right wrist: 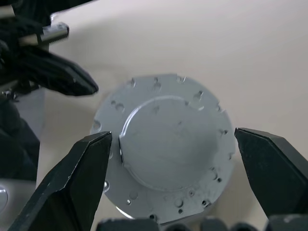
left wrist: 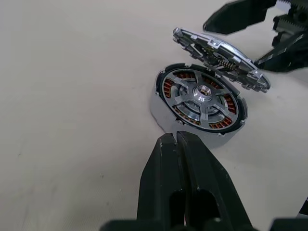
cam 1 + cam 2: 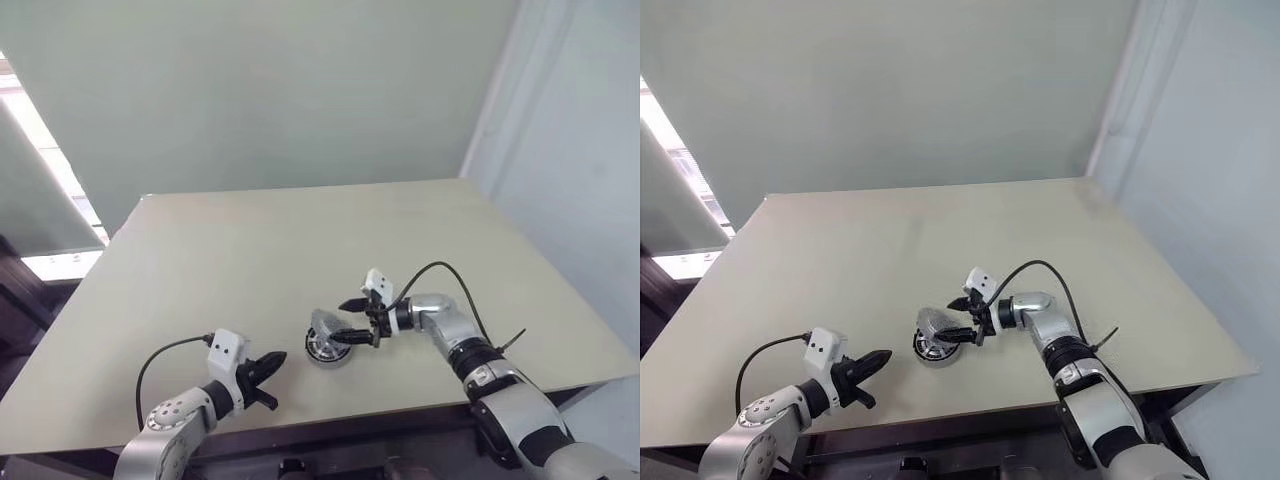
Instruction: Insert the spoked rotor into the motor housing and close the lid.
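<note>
A: Lid sits tilted between the right gripper's wide-apart jaws, one edge propped on the motor housing on the table.

B: Spoked rotor lies inside the housing. Left gripper, jaws pressed together, hangs just beside it.

Beige table before a pale green wall; bright window at left
</note>
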`<state>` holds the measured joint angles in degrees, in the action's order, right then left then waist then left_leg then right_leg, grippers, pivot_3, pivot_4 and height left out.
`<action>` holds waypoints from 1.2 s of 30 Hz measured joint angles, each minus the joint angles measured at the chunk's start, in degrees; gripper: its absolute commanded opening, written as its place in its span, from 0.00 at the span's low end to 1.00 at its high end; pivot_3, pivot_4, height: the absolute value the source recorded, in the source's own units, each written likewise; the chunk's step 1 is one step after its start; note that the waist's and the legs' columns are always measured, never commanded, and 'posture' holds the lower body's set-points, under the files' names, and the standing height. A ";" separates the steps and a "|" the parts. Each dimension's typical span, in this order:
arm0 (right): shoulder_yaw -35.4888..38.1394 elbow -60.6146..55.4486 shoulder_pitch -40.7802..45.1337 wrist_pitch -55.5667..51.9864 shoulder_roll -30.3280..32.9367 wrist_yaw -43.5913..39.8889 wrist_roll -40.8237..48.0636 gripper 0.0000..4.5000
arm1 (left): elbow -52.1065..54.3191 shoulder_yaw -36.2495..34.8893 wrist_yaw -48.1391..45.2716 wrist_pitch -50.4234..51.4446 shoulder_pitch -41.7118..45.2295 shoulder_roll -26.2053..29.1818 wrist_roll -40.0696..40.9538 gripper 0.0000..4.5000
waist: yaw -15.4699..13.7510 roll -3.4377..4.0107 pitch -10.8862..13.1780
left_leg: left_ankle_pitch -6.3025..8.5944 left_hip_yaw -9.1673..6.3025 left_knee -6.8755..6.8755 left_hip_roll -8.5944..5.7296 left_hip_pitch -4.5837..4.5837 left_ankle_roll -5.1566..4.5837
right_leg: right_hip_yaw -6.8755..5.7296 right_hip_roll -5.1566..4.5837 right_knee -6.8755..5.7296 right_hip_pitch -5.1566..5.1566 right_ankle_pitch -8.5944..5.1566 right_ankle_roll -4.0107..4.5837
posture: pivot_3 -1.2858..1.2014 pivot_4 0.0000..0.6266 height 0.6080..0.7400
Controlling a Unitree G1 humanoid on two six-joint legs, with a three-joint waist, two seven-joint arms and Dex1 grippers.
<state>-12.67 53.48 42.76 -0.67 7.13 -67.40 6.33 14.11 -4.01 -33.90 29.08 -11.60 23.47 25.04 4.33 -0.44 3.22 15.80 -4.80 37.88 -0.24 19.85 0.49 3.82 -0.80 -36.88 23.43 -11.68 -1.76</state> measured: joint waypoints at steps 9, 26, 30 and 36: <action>0.03 4.64 1.72 3.54 -2.20 1.02 -2.63 0.93 | 1.30 -0.45 0.18 0.09 -1.02 0.36 0.08 0.00 | 0.07 0.03 0.00 | 0.00 -0.01 -0.01 0.01 -0.03 0.00 | 0.00 0.01 -0.02 -0.01 -0.01 0.02 | 0.52 0.00 1.00; -1.92 4.30 2.04 4.54 -2.49 0.94 -7.66 0.72 | 2.05 -0.78 0.48 0.45 -1.27 0.45 0.22 0.00 | 0.37 0.11 0.01 | 0.00 -0.01 -0.01 0.01 -0.08 0.00 | 0.01 0.01 -0.04 -0.05 -0.01 0.02 | 0.52 0.00 1.00; -4.58 2.05 2.13 2.76 -1.95 1.71 -10.50 0.72 | 2.03 -0.69 0.47 0.45 -1.14 0.39 0.21 0.00 | 0.35 0.15 0.00 | 0.00 -0.01 -0.01 0.00 -0.08 0.00 | 0.00 0.00 -0.04 -0.06 -0.02 0.03 | 0.52 0.00 1.00; -9.06 -2.52 2.11 -2.15 -1.71 4.60 -15.18 0.72 | 1.90 0.01 0.43 0.43 -0.13 0.23 0.11 0.00 | 0.34 0.17 -0.01 | 0.00 -0.02 0.00 -0.01 -0.11 0.00 | 0.00 0.00 -0.04 -0.09 -0.04 0.06 | 0.52 0.00 1.00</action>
<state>-21.73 50.96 44.87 -2.82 5.42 -62.80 -8.84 16.00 -4.00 -33.48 29.51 -11.72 23.70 25.15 4.67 -0.26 3.22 15.80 -4.83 37.88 -0.25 19.74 0.49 3.82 -0.80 -36.92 23.34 -11.72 -1.70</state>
